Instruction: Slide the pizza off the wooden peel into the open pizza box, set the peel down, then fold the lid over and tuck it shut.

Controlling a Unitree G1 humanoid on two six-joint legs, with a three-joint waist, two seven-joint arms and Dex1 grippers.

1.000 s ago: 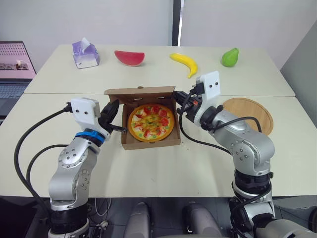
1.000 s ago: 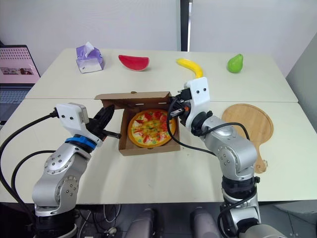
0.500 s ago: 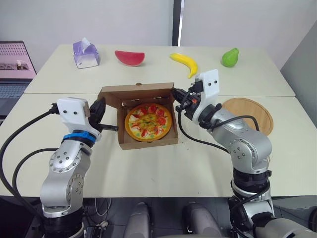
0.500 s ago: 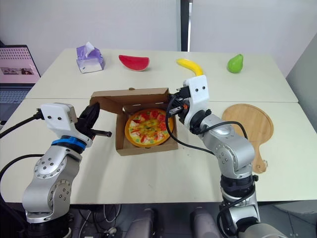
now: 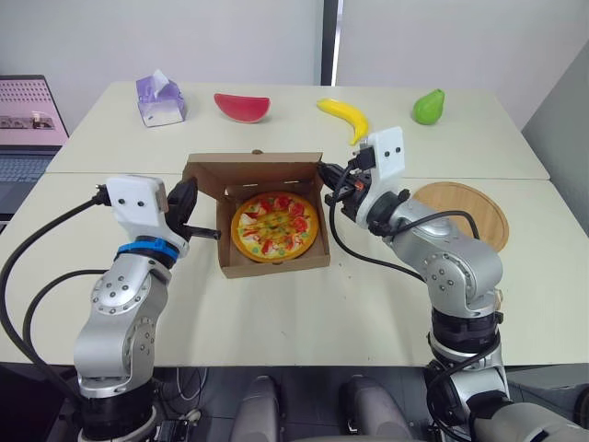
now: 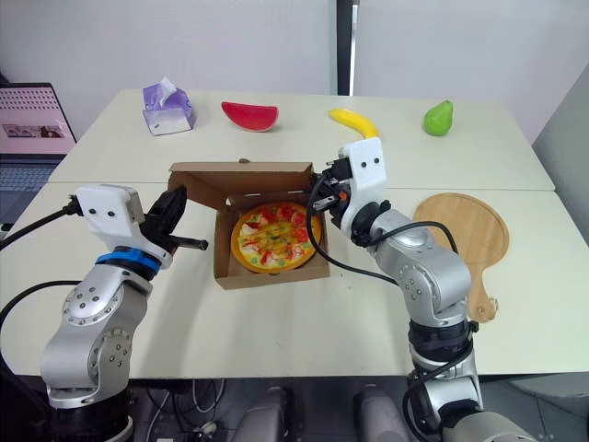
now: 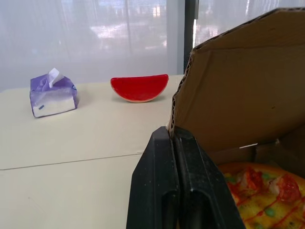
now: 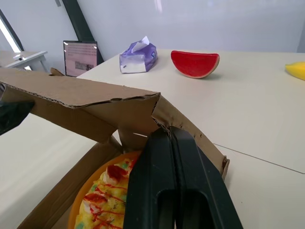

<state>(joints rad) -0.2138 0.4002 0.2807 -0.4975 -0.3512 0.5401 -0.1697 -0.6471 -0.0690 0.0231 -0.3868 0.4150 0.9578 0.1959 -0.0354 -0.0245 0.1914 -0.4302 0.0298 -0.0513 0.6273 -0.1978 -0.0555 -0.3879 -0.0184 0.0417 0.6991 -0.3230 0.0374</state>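
The pizza is seen lying in the box at the near middle of the table, with the lid stood up and tilted over the far side. The left gripper is closed tight at the lid's left edge and the right gripper likewise at its right corner, tips touching the cardboard, though whether any is pinched cannot be told. The peel is laid flat to the right, and along the far edge a tissue box, melon slice, banana and pear are ranged left to right.
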